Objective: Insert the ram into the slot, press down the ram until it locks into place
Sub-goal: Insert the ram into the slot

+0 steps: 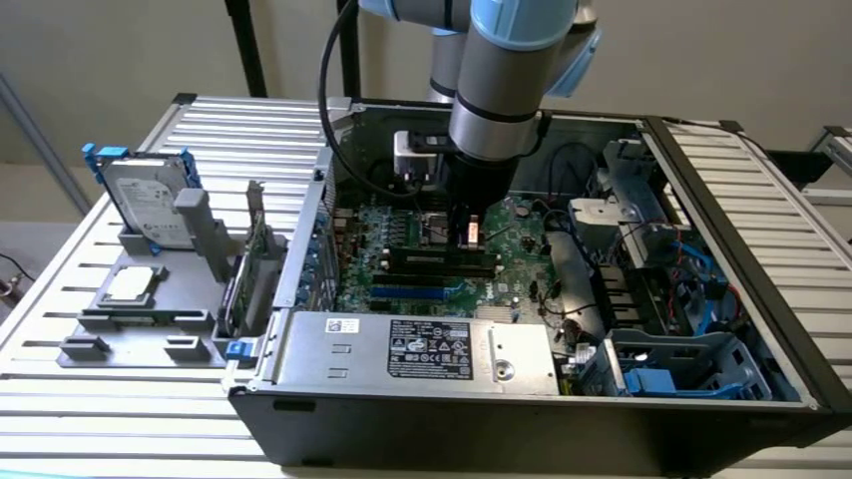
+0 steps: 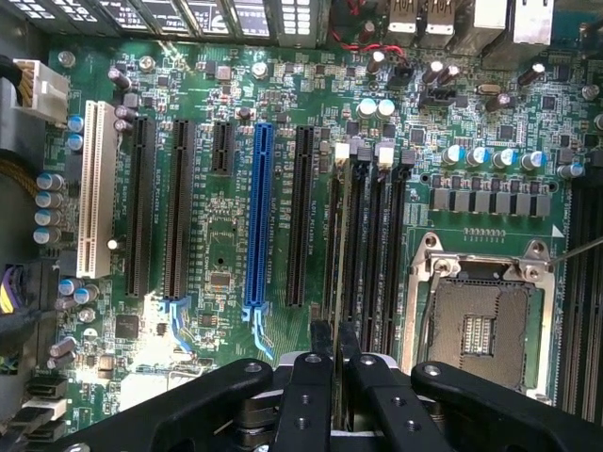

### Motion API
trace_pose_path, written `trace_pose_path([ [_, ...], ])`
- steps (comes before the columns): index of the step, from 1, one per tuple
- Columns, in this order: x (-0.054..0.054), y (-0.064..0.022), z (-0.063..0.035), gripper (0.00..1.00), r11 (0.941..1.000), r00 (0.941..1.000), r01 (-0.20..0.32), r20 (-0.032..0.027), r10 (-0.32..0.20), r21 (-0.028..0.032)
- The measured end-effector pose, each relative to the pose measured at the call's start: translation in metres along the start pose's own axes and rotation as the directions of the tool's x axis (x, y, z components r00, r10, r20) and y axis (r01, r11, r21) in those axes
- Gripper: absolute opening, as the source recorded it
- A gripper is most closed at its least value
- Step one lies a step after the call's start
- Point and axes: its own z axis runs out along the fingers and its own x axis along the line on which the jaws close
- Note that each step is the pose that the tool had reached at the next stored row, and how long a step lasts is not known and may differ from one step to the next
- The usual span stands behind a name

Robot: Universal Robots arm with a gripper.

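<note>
The ram [image 2: 336, 254] is standing on its thin edge, lining up along the slot [image 2: 343, 174] nearest the long black card sockets [image 2: 300, 217]. I cannot tell whether it is sitting fully down in it. The gripper [image 2: 334, 331] is pinching the ram's upper edge, its fingers [image 2: 320, 344] nearly together with just the stick between them. The arm [image 1: 496, 110] is reaching straight down into the open computer case [image 1: 533, 419], over the green motherboard [image 1: 399, 225]. At the exterior view's left, a hard drive [image 1: 144, 200] is standing in a grey rack [image 1: 134, 319] on the slatted table [image 1: 107, 419].
</note>
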Motion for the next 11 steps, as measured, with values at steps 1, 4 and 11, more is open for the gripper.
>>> trace_pose_path([
  [1, 0.0000, 0.0000, 0.0002, 0.14, 1.0000, 1.0000, 0.001, -0.0002, -0.001, 0.0000],
  [4, 0.0000, 0.0000, 0.0006, 0.14, 1.0000, 1.0000, 0.003, -0.0008, -0.003, 0.0000],
  [11, 0.0000, -0.0001, 0.0014, 0.14, 1.0000, 1.0000, 0.005, -0.0011, -0.005, 0.0000],
])
